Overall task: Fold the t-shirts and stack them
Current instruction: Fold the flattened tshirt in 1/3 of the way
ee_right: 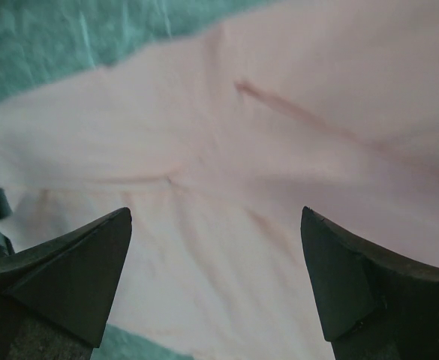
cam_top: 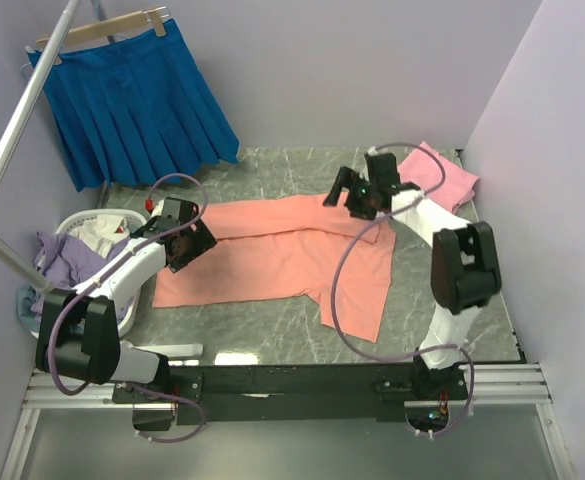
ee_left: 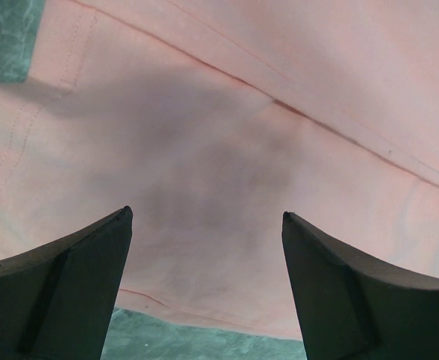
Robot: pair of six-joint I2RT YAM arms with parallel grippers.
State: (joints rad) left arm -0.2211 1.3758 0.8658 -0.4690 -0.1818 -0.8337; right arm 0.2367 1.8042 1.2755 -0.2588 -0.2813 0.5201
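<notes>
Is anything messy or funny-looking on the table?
Yes. The salmon-orange t-shirt lies only partly folded, crooked, with one part sticking out toward the near edge on the right. The lighter pink t-shirt sits apart in the far right corner, so nothing is stacked. Nothing looks torn or spilled.

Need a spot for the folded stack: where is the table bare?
The table is bare between the salmon t-shirt and the arm rail, and between that shirt and the back wall. Crowded: laundry basket at left, pink t-shirt far right.
</notes>
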